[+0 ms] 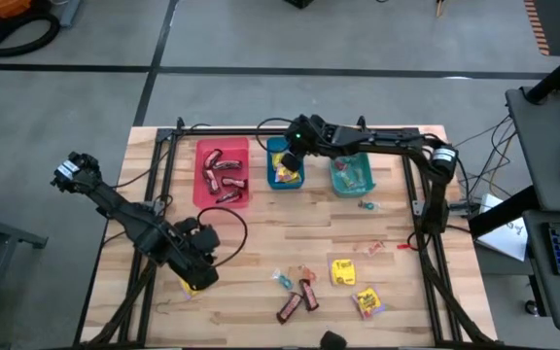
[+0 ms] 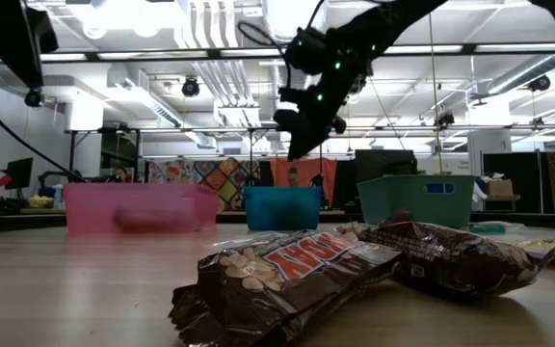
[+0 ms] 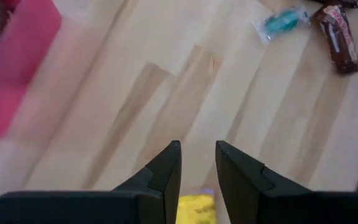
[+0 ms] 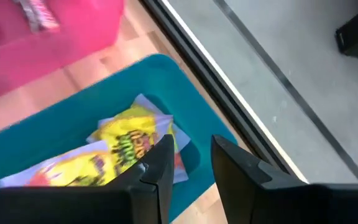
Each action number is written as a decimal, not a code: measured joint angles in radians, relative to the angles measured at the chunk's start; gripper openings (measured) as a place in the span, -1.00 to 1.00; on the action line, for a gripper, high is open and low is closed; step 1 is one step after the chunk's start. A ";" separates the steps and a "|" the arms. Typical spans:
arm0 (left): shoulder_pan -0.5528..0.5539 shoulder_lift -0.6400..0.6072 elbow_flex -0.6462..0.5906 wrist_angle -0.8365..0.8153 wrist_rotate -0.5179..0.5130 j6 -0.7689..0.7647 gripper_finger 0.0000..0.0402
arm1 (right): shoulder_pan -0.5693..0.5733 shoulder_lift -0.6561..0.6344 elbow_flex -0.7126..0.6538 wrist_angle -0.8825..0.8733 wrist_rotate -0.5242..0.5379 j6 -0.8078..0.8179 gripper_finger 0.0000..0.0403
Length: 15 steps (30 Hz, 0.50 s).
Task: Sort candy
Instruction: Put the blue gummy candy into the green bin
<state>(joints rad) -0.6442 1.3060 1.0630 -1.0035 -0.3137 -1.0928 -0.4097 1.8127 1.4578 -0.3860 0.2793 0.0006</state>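
My right gripper [image 4: 191, 155] hangs open above the blue bin [image 1: 286, 167], where yellow packets [image 4: 126, 143] lie; nothing is between its fingers. My left gripper [image 3: 197, 152] is lifted over the table's near left part, part open and empty above a yellow packet [image 3: 194, 208]. On the boards lie loose candy: three yellow packets [image 1: 343, 271], dark brown-red bars [image 1: 299, 297] and small teal twist pieces [image 1: 282, 280]. The pink bin [image 1: 222, 173] holds several brown-red bars. The teal bin [image 1: 351, 173] stands to the right of the blue one. My left gripper has nothing between its two fingers; the yellow packet is beyond them, and only a strip of it [image 3: 196, 205] shows in the gap. The fingers slant steeply down. The packet lies on the table; no edge is held by the fingers.
A black frame [image 1: 426, 224] runs round the wooden table. The three bins stand in a row at the far edge. A teal piece [image 1: 366, 205] and a small reddish wrapper [image 1: 375, 246] lie near the right rail. Bare boards lie between the bins and the loose candy.
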 joint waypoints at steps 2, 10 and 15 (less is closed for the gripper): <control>-0.009 0.000 0.000 0.000 0.019 -0.030 -0.58 | 0.014 -0.031 0.000 -0.035 -0.003 -0.010 -0.51; -0.024 0.000 0.000 0.009 0.029 -0.077 -0.55 | 0.108 -0.179 0.000 -0.292 -0.172 -0.022 -0.51; -0.025 0.032 0.000 0.100 -0.031 0.052 -0.52 | 0.205 -0.238 0.000 -0.492 -0.303 0.040 -0.55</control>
<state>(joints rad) -0.6693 1.3382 1.0630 -0.9035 -0.3447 -1.0406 -0.2050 1.5744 1.4574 -0.8784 -0.0241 0.0402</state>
